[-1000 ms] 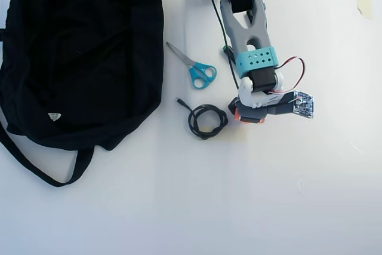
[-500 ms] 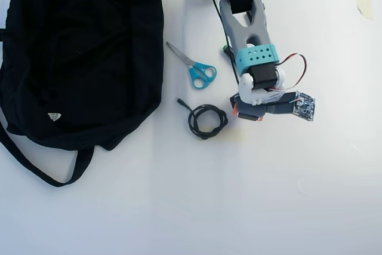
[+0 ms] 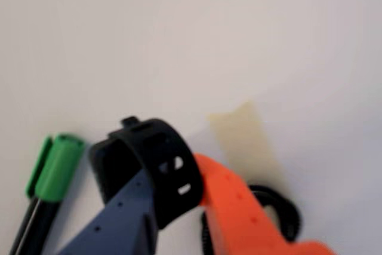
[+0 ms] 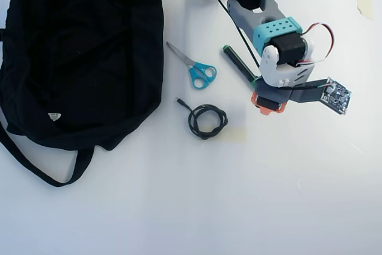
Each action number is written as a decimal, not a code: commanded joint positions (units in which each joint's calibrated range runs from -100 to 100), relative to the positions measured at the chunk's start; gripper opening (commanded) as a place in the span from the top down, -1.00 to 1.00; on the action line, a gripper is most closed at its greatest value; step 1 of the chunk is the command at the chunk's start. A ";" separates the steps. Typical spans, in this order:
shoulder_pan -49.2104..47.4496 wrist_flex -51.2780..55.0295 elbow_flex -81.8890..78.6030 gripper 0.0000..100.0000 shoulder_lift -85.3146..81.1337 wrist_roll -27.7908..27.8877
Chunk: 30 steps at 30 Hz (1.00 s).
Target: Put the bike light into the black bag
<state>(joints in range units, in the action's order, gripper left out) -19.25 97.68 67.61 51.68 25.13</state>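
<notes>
Wrist view shows the end effector (image 3: 173,192) pinching the bike light (image 3: 156,165). One finger is dark blue (image 3: 119,219) and the other is orange (image 3: 236,207), and the black loop of the bike light sits squeezed between them. I cannot tell if the light is touching the white bench (image 3: 179,40) or is lifted a little. A pen with a green cap (image 3: 51,174) lies just to the left of it, and a coiled black cable (image 3: 280,210) peeks out behind the orange finger (only part of it shows). A pale piece of tape (image 3: 245,141) is stuck on the bench near there.

From the overhead view, the arm (image 4: 280,58) covers the bike light, so it cannot be seen. The black bag (image 4: 83,52) lies well apart from the arm, at the far left, with its strap (image 4: 42,171) trailing below. Blue-handled scissors (image 4: 194,67) and the cable lie between the bag and the arm.
</notes>
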 commanded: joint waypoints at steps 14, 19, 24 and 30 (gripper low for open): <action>1.60 1.72 22.78 0.96 -4.71 -6.98; 3.69 1.97 17.03 0.96 -7.45 -7.56; 5.19 1.97 6.78 0.96 -13.92 -7.61; 6.61 1.97 -3.37 0.96 -24.54 -7.67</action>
<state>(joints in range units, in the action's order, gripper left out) -14.03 98.45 68.08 35.74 17.66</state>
